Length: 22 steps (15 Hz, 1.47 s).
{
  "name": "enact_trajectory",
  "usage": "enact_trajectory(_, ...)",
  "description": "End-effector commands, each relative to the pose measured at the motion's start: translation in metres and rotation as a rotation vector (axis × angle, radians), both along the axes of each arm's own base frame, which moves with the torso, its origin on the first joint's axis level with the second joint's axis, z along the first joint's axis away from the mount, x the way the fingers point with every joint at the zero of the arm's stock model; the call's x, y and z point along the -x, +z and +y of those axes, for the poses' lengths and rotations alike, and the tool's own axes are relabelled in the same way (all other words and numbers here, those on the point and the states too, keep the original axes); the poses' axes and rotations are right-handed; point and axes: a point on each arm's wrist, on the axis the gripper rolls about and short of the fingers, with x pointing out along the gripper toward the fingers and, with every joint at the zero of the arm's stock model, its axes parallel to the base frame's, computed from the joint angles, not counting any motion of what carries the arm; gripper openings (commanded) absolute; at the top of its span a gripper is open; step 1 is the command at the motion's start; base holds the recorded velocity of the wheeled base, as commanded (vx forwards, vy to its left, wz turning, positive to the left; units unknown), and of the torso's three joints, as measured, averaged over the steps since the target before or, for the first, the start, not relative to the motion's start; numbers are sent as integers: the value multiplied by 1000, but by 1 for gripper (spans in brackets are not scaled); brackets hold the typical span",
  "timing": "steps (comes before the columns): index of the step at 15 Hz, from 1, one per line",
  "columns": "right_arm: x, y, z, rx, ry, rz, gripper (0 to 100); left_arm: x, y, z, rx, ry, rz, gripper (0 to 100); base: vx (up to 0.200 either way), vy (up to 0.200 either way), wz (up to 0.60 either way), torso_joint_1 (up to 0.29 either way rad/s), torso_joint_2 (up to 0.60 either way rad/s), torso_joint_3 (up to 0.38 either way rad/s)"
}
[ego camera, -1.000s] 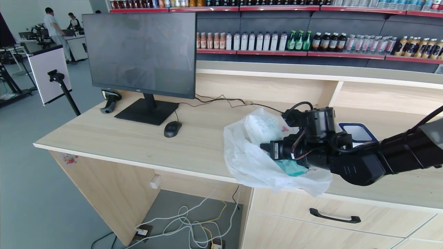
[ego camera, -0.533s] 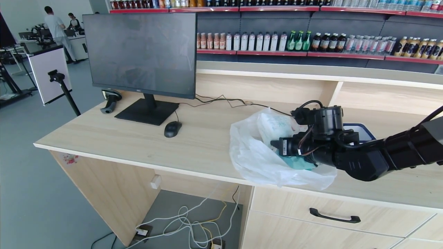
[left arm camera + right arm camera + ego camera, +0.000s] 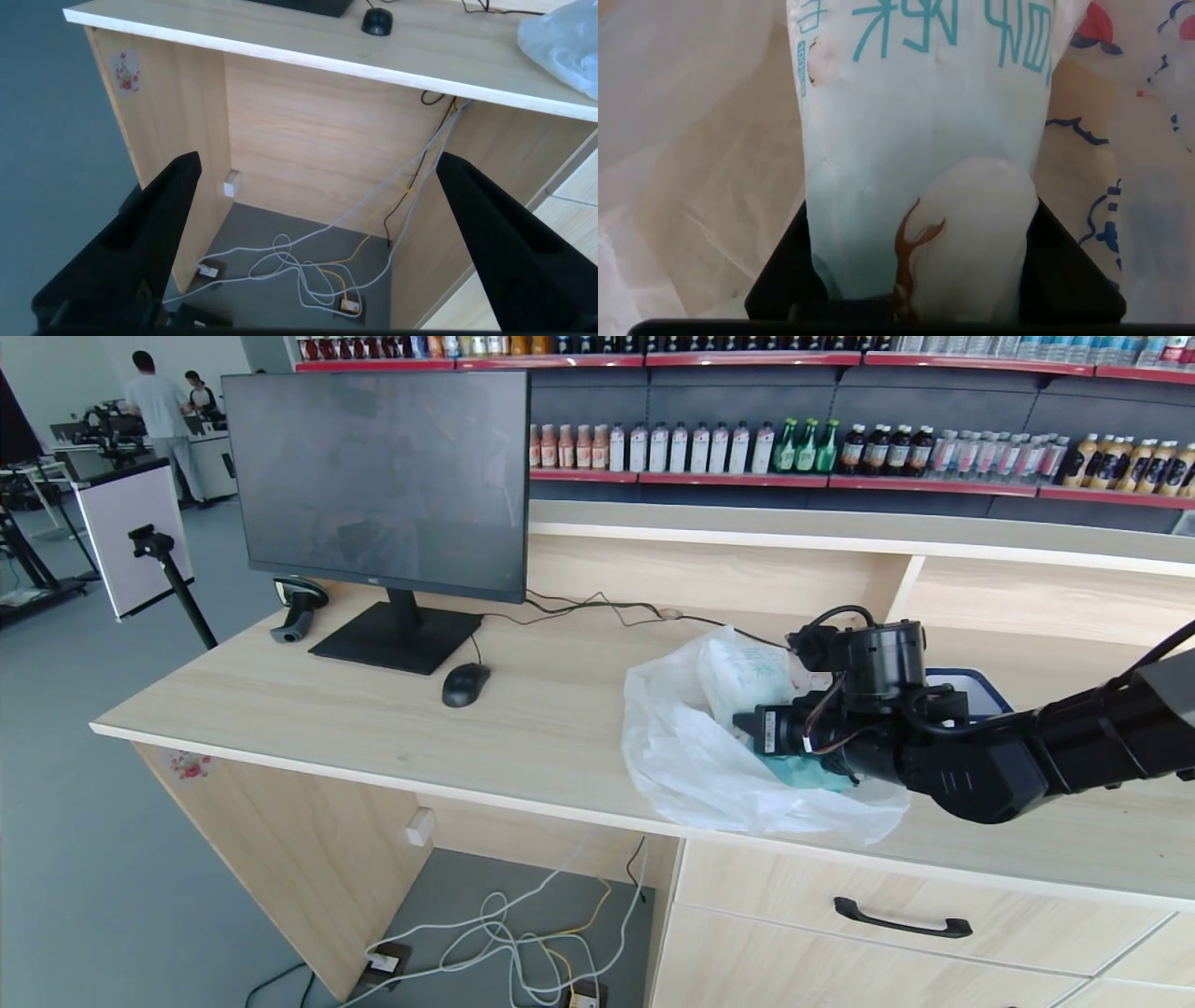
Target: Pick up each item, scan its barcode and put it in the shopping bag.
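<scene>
The right arm stretches level across the counter, wrist turned sideways, with the right gripper pushed into the mouth of the bag. Its fingers are closed partway on a pale packet, which juts out ahead of them inside the bag. Under the wrist lies something teal, perhaps another packet. A blue-rimmed white object sits just behind the wrist. Well beyond the fingertips are a mouse and monitor. The left gripper hangs spread wide, holding nothing, above the floor cables.
</scene>
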Motion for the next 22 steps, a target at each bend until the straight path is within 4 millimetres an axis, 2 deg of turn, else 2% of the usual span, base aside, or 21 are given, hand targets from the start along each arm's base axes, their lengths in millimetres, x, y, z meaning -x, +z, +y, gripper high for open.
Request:
enact_trajectory(1,1,1,2,-1,8,-2,100,0,0,0,0,1,-1,100,0,0,0,0,0,0)
enact_trajectory(7,3,28,6,-56,17,-159,100,0,0,0,0,1,-1,100,0,0,0,0,0,0)
enact_trajectory(8,9,42,4,-70,17,-197,100,0,0,0,-1,1,-1,100,0,0,0,0,0,0)
enact_trajectory(9,11,45,3,-73,17,-205,100,0,0,0,-1,1,-1,100,0,0,0,0,0,0)
enact_trajectory(13,30,85,-2,-85,37,-369,100,0,0,0,0,1,-1,100,0,0,0,0,0,0)
enact_trajectory(14,39,95,4,-101,56,-440,100,0,0,0,0,1,-1,100,0,0,0,0,0,0)
enact_trajectory(16,43,119,4,-123,59,-668,100,0,0,0,-1,1,-1,100,0,0,0,0,0,0)
enact_trajectory(17,45,129,5,-158,65,-830,100,0,0,0,0,1,-1,100,0,0,0,0,0,0)
enact_trajectory(19,52,131,1,-195,42,-984,100,0,0,0,0,1,-1,100,0,0,0,0,0,0)
enact_trajectory(22,69,114,-5,-207,37,-1010,100,0,0,0,-1,1,-1,100,0,0,0,0,0,0)
